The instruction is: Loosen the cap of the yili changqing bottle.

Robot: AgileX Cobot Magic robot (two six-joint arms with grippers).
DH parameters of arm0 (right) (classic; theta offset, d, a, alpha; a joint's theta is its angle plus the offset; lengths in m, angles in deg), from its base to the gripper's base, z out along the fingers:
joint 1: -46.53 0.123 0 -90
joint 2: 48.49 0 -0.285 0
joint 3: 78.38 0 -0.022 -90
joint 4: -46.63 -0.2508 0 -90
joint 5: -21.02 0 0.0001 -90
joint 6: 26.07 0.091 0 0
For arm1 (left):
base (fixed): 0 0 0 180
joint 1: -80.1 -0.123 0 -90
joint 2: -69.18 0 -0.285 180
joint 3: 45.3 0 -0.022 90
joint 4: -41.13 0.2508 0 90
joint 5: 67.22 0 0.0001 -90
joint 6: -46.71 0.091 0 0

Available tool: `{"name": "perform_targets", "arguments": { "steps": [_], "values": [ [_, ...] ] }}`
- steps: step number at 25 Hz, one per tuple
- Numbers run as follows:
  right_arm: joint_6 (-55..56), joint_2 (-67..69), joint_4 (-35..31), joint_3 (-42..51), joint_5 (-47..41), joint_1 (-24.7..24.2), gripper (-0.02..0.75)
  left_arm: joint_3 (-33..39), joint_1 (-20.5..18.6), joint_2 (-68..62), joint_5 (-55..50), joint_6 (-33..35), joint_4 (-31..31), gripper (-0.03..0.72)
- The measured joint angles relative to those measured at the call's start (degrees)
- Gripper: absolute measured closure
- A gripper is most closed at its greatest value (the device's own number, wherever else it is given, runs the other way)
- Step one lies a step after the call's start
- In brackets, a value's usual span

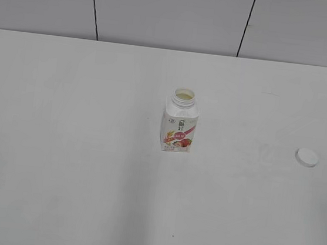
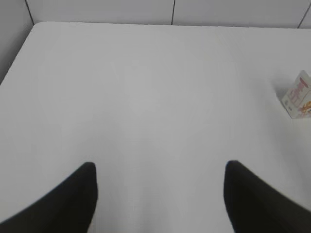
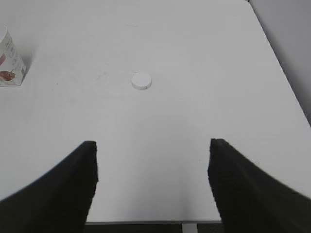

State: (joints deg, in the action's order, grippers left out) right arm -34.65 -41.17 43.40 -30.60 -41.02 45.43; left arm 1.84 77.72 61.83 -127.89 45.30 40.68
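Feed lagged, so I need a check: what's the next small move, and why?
Probably none but holding both arms back: the cap already lies on the table, apart from the open-necked bottle. The left gripper and right gripper are open and empty.

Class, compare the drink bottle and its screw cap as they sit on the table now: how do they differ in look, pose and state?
The small white squarish plastic bottle stands upright and tall; the small round white plastic cap lies flat and low. The bottle carries a pink-red fruit label; the cap is plain. The bottle sits mid-table with its neck open; the cap rests apart, to its right in the exterior view. Both are white plastic, both on the white table, untouched by either gripper.
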Motion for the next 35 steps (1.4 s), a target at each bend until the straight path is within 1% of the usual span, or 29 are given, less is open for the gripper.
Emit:
{"name": "perform_targets", "arguments": {
  "steps": [4,7,11,15,17,35],
  "values": [
    [0.0,0.0,0.0,0.0,0.0,0.0,0.178,0.0,0.0,0.0,0.0,4.36,-1.92,0.189],
    [0.0,0.0,0.0,0.0,0.0,0.0,0.178,0.0,0.0,0.0,-0.05,6.0,-3.06,0.189],
    [0.0,0.0,0.0,0.0,0.0,0.0,0.178,0.0,0.24,0.0,-0.05,6.42,-3.34,0.189],
    [0.06,0.0,0.0,0.0,0.0,0.0,0.178,0.0,3.16,0.0,-0.05,6.47,-3.4,0.189],
    [0.06,0.0,0.0,0.0,0.0,0.0,0.178,0.0,3.83,0.0,-0.05,6.52,-3.4,0.189],
    [0.06,0.0,0.0,0.0,0.0,0.0,0.177,0.0,3.98,0.0,-0.05,6.53,-3.46,0.189]
  ]
}}
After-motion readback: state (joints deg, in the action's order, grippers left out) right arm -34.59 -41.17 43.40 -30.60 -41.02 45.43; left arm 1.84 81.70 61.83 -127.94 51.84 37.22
